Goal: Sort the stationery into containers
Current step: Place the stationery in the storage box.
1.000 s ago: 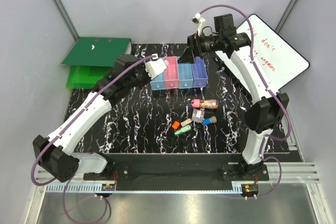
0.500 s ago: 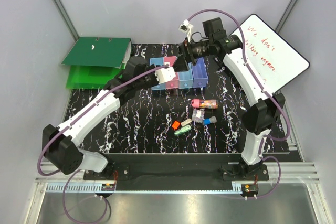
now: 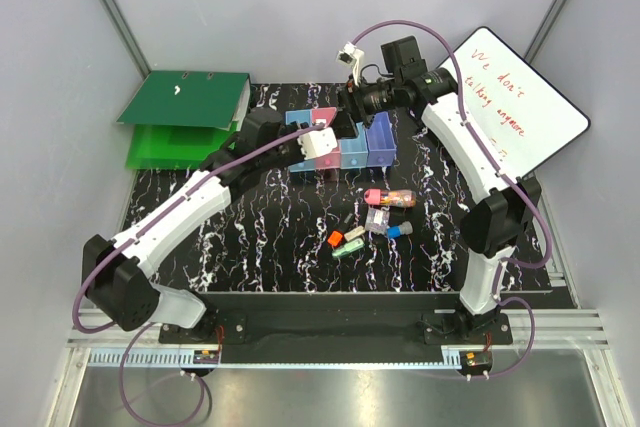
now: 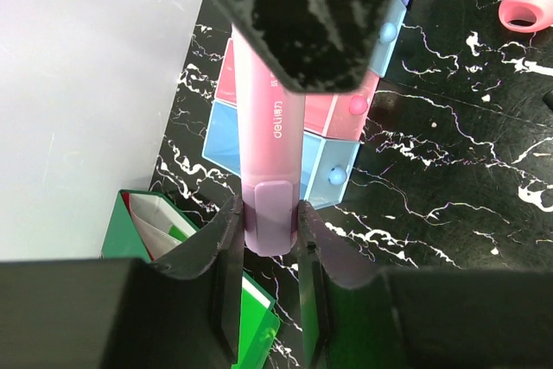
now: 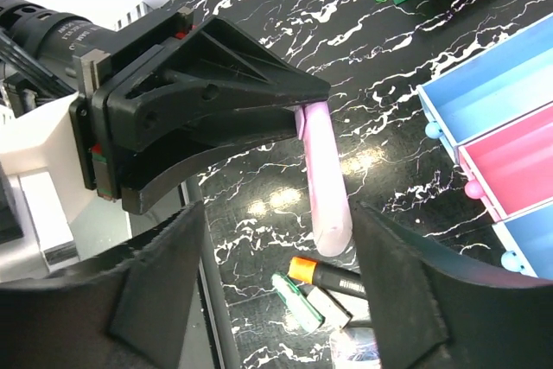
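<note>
My left gripper (image 4: 270,239) is shut on the lilac end of a pale pink pen (image 4: 272,144), which it holds level above the containers (image 3: 340,142), a joined row of blue, pink, blue and purple bins. My right gripper (image 5: 278,213) is open. Its fingers stand either side of the pen's free end (image 5: 327,213) without touching it, and one of those fingers (image 4: 302,15) fills the top of the left wrist view. The other stationery lies on the black marble mat: a pink-capped tube (image 3: 385,196), a clear piece (image 3: 377,217), and blue (image 3: 400,230), orange (image 3: 335,238) and green (image 3: 347,247) pieces.
Green binders (image 3: 180,112) lie at the back left. A whiteboard (image 3: 520,97) with red writing leans at the back right. Grey walls enclose the table. The right arm's forearm reaches over the mat's right side.
The left arm has carried the pen rightward over the bins. The right gripper has come left and down to meet it, its fingers now around the pen's free end and a little narrower.
</note>
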{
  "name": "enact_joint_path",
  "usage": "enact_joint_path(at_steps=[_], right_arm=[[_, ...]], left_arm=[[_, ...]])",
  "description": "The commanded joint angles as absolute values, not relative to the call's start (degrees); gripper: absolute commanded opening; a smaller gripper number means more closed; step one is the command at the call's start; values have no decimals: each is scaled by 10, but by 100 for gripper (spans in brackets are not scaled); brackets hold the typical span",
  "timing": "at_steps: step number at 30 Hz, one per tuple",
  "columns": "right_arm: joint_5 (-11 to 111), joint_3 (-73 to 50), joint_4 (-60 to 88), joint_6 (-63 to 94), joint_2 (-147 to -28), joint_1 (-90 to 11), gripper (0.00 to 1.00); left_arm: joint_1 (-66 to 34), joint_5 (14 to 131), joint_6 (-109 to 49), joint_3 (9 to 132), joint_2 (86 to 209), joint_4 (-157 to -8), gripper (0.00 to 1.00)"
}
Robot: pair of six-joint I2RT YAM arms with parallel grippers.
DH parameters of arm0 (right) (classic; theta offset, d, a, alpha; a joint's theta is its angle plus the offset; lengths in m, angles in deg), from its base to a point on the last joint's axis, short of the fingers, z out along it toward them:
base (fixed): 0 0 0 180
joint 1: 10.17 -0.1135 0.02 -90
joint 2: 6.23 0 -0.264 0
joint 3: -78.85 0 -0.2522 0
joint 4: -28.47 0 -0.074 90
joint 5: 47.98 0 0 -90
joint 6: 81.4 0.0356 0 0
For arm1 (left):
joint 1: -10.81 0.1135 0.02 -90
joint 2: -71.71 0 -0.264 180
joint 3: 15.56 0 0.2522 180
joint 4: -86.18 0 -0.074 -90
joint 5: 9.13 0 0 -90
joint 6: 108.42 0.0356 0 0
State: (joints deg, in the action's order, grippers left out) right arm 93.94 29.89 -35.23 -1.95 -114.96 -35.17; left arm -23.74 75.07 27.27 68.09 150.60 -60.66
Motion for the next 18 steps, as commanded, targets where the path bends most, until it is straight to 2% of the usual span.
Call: enact_joint_path(at_steps=[1, 2, 6, 18], right_arm=[[930, 309, -356, -28, -1152, -356, 71], [928, 311, -356, -29, -1154, -357, 67], [919, 312, -356, -34, -1160, -356, 59], [915, 337, -352, -29, -1182, -357, 50]], left_arm=[[-243, 745, 276, 700, 1477, -647, 0], [-243, 745, 276, 698, 1476, -647, 0], [-243, 743, 275, 697, 1466, -646, 0], [-246, 735, 275, 688, 1446, -647, 0]])
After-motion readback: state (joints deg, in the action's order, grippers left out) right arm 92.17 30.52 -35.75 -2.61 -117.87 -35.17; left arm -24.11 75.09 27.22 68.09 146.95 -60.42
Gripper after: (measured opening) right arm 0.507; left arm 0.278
